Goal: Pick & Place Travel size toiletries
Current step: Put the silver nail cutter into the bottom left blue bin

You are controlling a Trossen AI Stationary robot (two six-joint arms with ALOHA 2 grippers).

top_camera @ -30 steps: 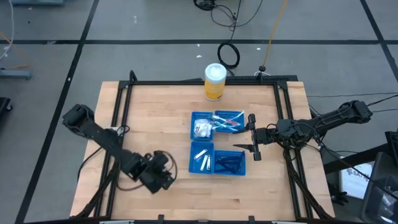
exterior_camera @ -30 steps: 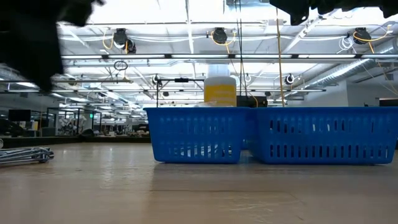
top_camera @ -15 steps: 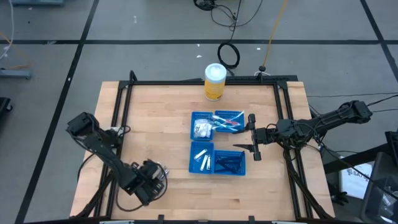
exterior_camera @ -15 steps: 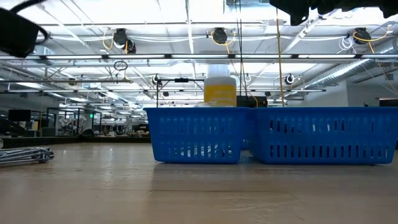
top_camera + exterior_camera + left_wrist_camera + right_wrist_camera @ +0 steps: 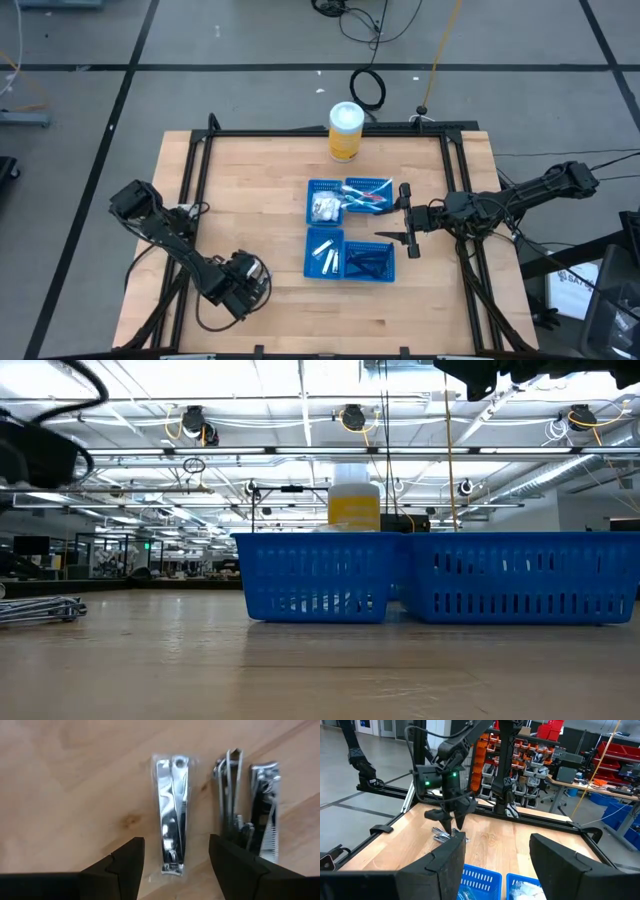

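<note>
Left claw (image 5: 172, 862): fingers apart, nothing between them, poised directly above a wrapped nail clipper (image 5: 171, 812) near the table's (image 5: 250, 190) front-left corner.
Target item: the wrapped clipper lies flat on the wood, in line with the gap between the fingers.
Neighbouring items: more loose silvery clippers (image 5: 247, 812) lie just beside it, near one finger.
Right claw (image 5: 405, 217): fingers apart, empty, waiting beside the blue trays (image 5: 348, 242).
Trays: four compartments at mid-table, already holding toiletries; well apart from the pile.
Risk one: the finger nearest the loose clippers could strike or drag them on descent.
Risk two: the flat, slick wrapper may slip or pinch without the metal.
Risk three: a shallow grip could drop the item on the carry to the trays.
</note>
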